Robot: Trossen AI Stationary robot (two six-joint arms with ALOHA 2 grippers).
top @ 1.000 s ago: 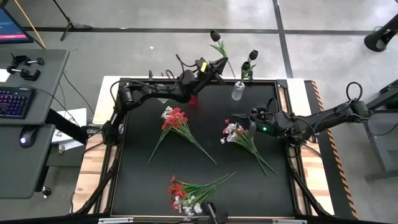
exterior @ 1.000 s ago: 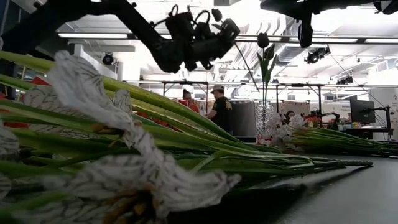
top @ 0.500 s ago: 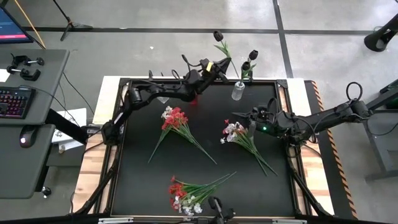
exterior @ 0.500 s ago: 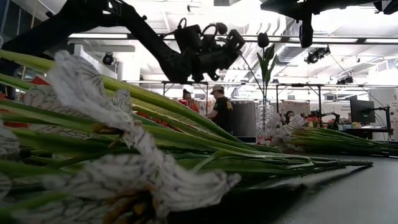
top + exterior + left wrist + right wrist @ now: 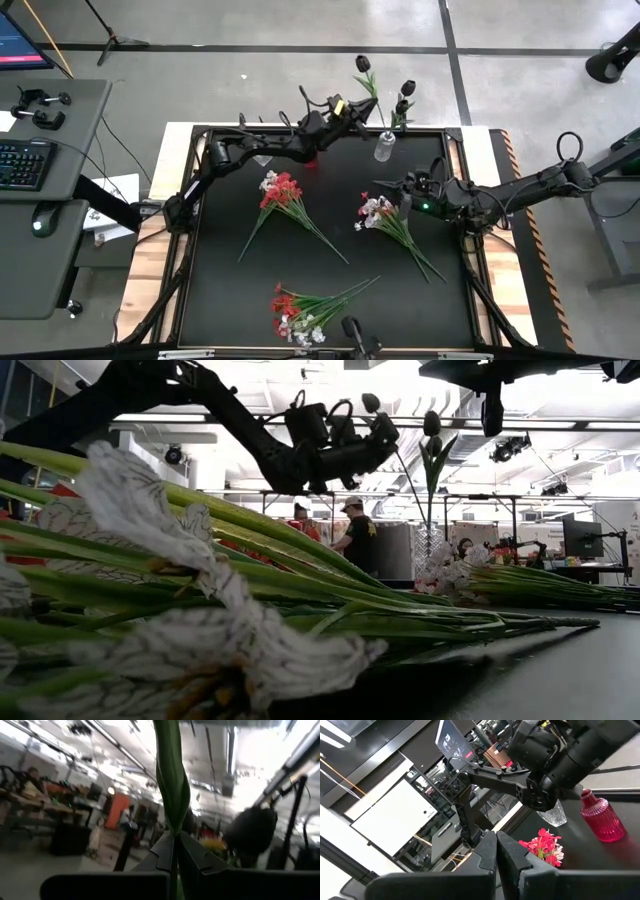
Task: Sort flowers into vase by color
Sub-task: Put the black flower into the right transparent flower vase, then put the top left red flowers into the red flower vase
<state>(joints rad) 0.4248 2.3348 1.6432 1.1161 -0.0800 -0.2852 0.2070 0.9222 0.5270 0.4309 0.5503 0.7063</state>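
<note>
My left gripper [image 5: 353, 103] is raised over the table's far edge, shut on a black flower whose blossom [image 5: 362, 63] stands above it. It shows in the low view as my left gripper [image 5: 388, 438] under the blossom [image 5: 371, 402]. Just to its right, a clear vase [image 5: 383, 148] holds another black flower [image 5: 407, 90] by its stem. A red bunch [image 5: 282, 190], a white-and-red bunch [image 5: 377, 210] and a mixed bunch [image 5: 300, 310] lie flat on the mat. My right gripper [image 5: 385, 187] hangs shut above the white-and-red bunch. My left gripper pinches the black flower's green stem [image 5: 173, 827] between its two fingers, just below a long leaf. The fingers lie across the stem, coming from the table's left. The flower is lifted clear and stands nearly upright, blossom above the fingers and lower stem [image 5: 408, 485] slanting down toward the clear vase.
A small red vase [image 5: 602, 822] and a second clear vase [image 5: 554, 815] stand near the far edge, under my left arm. The mat's raised frame [image 5: 190, 200] borders the work area. People and benches show in the room beyond the table.
My left gripper has carried the black flower toward the table's right, closer to the clear vase with the other black flower, and sunk slightly. The flower has stayed roughly upright in the hold.
</note>
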